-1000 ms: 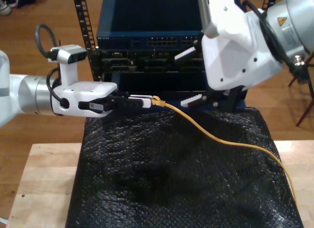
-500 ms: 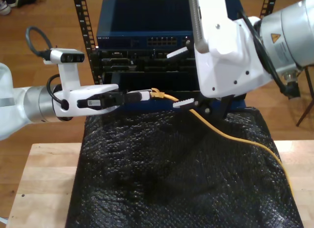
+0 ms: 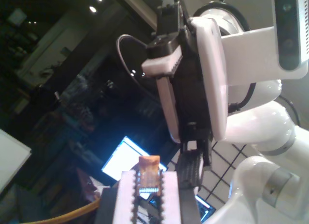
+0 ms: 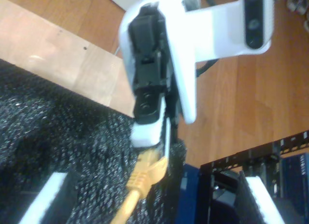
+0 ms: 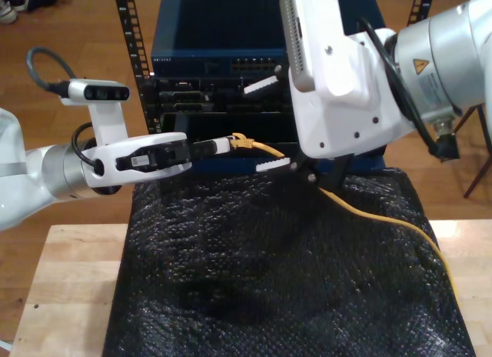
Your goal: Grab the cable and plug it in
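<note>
The yellow-orange cable (image 5: 384, 222) runs from the exterior view's right across the black mat, up to its booted end (image 5: 244, 142). My first gripper (image 5: 219, 146) reaches in from the exterior view's left and is shut on that end. In the first wrist view the plug (image 3: 148, 165) sticks out between its toothed fingers (image 3: 126, 195). My second gripper (image 5: 267, 125) hangs open just beyond the plug, one finger (image 5: 261, 84) above the cable and one below. The second wrist view shows the cable boot (image 4: 142, 175) in my first gripper (image 4: 149, 132).
A blue network switch (image 5: 223, 57) with a row of ports (image 5: 257, 65) sits in a black rack (image 5: 131, 34) behind the grippers. Black bubble-wrap matting (image 5: 269, 280) covers a wooden table (image 5: 69, 295). Wood floor surrounds the rack.
My second gripper has swung toward the exterior view's left and now straddles the cable near the plug. My first gripper has lifted the cable end slightly.
</note>
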Tool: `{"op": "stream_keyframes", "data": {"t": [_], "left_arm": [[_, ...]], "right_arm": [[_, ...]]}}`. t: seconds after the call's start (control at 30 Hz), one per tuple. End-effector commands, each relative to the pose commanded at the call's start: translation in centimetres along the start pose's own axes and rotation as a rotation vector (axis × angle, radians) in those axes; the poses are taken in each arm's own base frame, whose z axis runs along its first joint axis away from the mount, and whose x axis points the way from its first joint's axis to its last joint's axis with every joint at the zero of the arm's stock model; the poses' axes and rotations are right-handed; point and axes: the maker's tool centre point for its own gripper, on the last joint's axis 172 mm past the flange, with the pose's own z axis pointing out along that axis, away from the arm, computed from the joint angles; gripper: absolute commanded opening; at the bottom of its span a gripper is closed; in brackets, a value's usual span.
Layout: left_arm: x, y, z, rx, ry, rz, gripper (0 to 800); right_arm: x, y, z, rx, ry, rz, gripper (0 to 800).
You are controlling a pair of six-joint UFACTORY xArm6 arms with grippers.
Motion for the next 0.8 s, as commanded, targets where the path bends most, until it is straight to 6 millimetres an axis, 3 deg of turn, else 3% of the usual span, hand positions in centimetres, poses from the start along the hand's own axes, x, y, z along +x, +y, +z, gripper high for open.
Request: {"op": "stream_keyframes", "data": {"t": [0.43,0.6,0.8], "left_arm": [[0.4,1.0,0.1,-0.052,0.027,-0.037,17],[0.1,0.9,0.0,-0.055,0.033,-0.102,17],[0.0,0.7,-0.2,-0.064,0.039,-0.157,17]], "right_arm": [[0.0,0.1,0.1,-0.008,-0.003,-0.004,634],[1.2,-0.6,0.7,0.011,0.015,-0.026,604],[1.3,-0.7,0.9,0.016,0.017,-0.027,578]]}}
